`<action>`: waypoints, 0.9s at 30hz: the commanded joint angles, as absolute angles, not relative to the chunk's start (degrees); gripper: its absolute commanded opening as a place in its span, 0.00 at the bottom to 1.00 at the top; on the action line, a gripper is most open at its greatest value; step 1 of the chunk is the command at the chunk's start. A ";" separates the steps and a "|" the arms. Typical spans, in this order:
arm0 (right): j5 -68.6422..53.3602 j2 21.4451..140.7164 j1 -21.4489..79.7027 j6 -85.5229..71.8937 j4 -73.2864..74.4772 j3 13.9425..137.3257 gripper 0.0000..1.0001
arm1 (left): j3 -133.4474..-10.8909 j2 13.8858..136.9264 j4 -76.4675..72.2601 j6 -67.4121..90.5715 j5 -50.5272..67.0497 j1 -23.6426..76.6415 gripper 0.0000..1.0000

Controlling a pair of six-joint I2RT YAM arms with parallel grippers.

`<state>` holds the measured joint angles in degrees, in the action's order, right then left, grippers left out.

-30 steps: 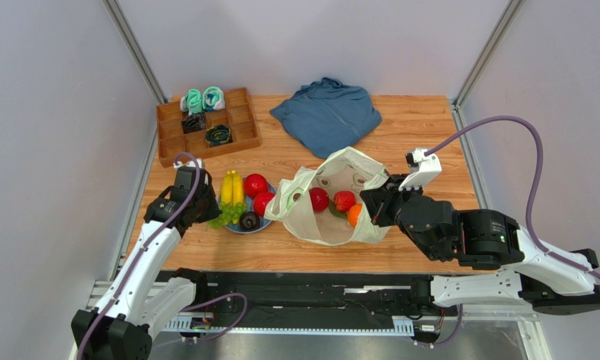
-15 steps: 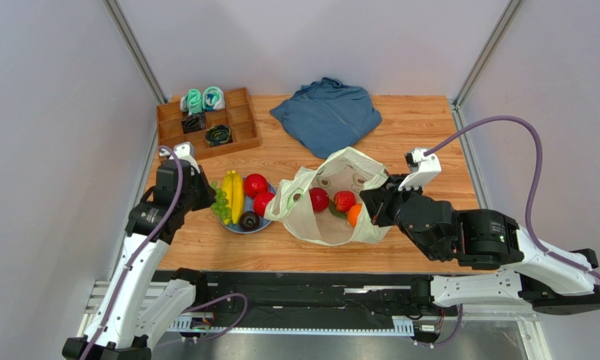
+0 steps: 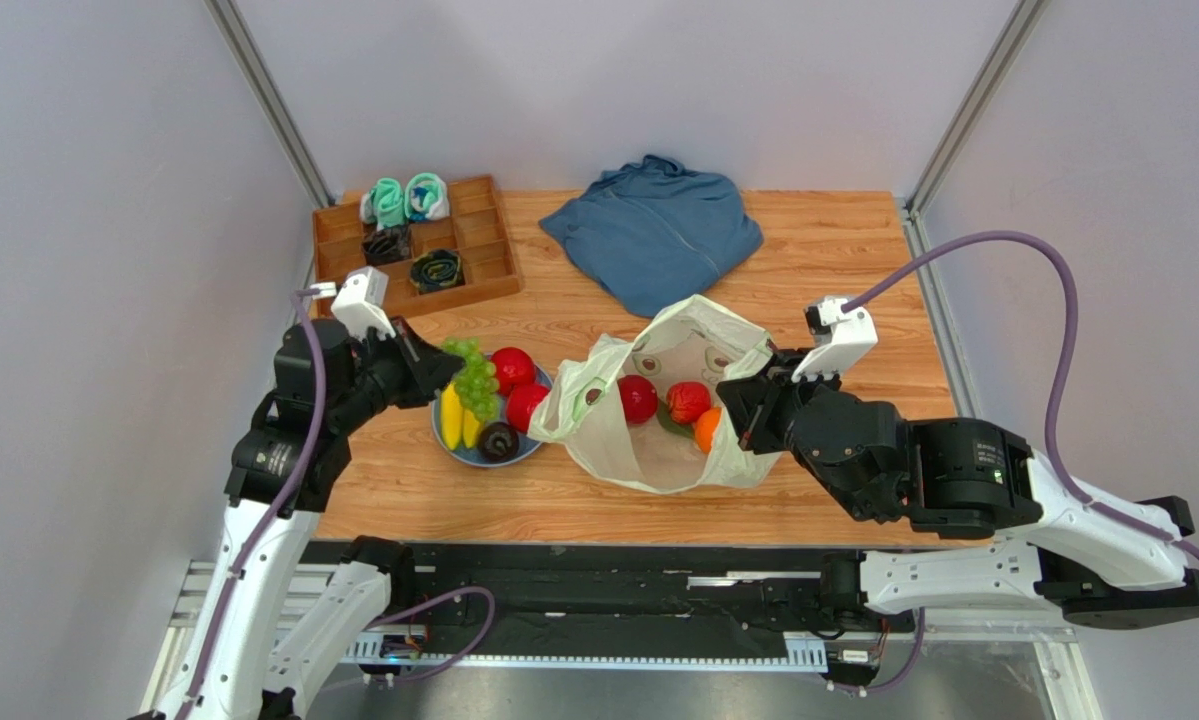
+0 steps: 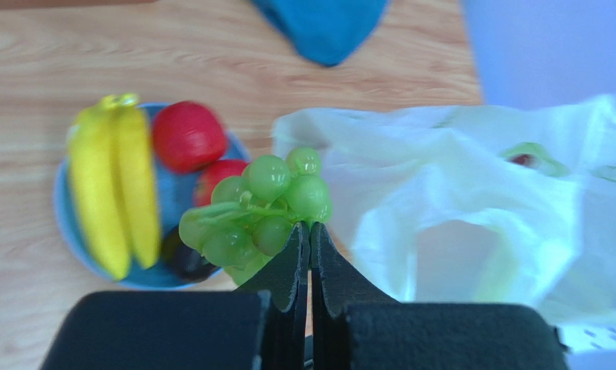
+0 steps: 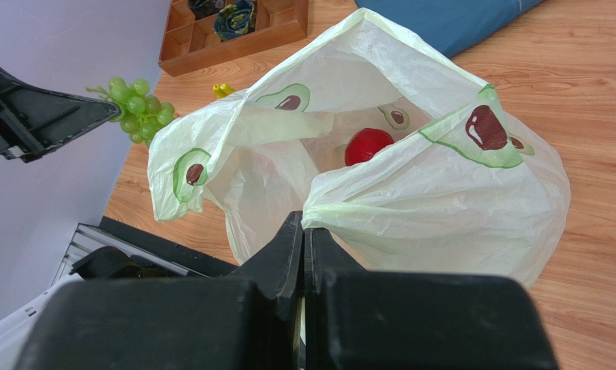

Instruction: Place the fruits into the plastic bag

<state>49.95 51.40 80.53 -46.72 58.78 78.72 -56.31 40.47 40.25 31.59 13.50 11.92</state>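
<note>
Left fingers (image 4: 288,266) clamped on grapes (image 4: 266,204), right fingers (image 5: 286,250) on plastic bag (image 5: 434,208) holding red fruits (image 3: 638,399), orange (image 3: 707,431).

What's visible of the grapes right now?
The grapes are a small, whole bunch of glossy pale-green, plastic-looking globes on a green stem. The left pincer is shut on the bunch's near edge, holding it in the air over the blue plate, just short of the plastic bag. Nothing else appears to touch it.
</note>
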 commanded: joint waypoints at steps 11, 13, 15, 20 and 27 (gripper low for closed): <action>50.45 53.43 80.33 -46.41 55.99 80.86 0.00 | -65.91 37.18 8.36 55.01 40.95 11.69 0.00; 50.10 53.79 80.42 -46.23 55.90 81.12 0.00 | -67.75 37.27 8.09 55.55 41.83 11.69 0.00; 49.92 54.14 80.33 -46.14 55.90 81.30 0.00 | -68.73 37.53 8.78 54.15 41.75 11.95 0.00; 49.48 54.84 80.33 -45.70 55.20 81.65 0.00 | -67.94 37.97 10.02 52.39 39.91 14.14 0.00; 48.69 55.90 80.33 -45.35 54.40 82.00 0.00 | -68.38 41.30 12.65 46.06 28.15 27.93 0.00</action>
<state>48.71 55.55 80.47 -45.76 57.06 79.68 -67.31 38.92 12.34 50.50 35.77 21.76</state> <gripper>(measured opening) 0.009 0.008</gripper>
